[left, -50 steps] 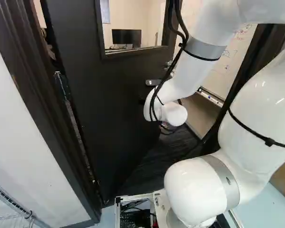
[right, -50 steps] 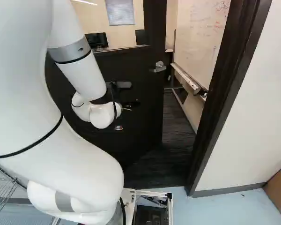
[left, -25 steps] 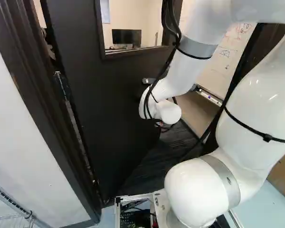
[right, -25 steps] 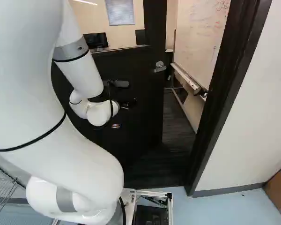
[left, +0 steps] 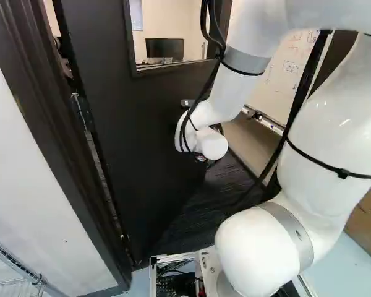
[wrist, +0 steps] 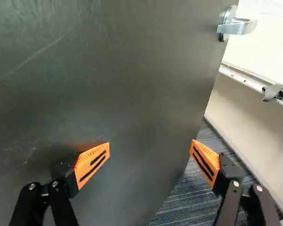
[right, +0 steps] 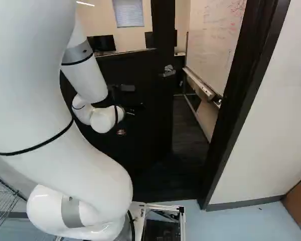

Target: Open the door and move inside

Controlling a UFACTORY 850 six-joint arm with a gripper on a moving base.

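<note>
The dark, windowed door (left: 142, 124) stands partly open, the black, orange-padded gripper (wrist: 150, 148) spread wide, gripping nothing, perhaps touching it, with entry left to do.

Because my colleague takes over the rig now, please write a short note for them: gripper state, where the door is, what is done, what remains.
Gripper: jaws wide apart, holding nothing, in front of the door's face; contact unclear.
Door: partly open, swung away from the base; lever handle not gripped.
Done: door unlatched and ajar, with a gap beside the door frame.
Left: probably push the door wider, then drive the base through; it is not yet inside.
</note>
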